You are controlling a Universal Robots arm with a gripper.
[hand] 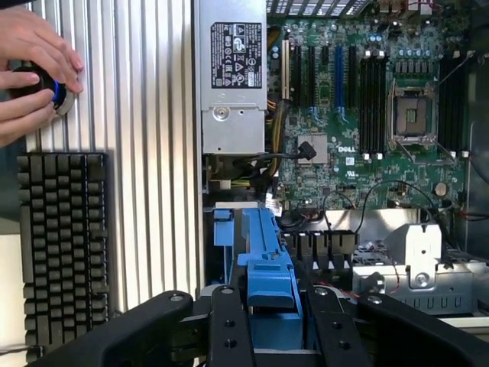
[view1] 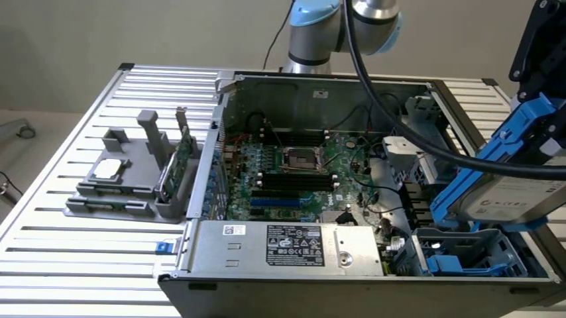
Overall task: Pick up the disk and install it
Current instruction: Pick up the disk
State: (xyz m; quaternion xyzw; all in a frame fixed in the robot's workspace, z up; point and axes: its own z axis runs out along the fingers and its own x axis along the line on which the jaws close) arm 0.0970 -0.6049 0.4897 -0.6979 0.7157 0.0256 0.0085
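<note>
Ribbed metal table (view1: 89, 258), blue-framed disk (view1: 517, 195)

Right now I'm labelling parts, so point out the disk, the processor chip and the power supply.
disk (view1: 517, 197), exterior view, on its white label.
processor chip (view1: 108, 169), exterior view, on its silver top.
power supply (view1: 292, 244), exterior view, on its printed sticker.

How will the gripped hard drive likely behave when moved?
The hard drive looks metal, so probably stiff and heavy for its size. Held by its plastic blue carrier, it may flex or swing slightly.
</note>
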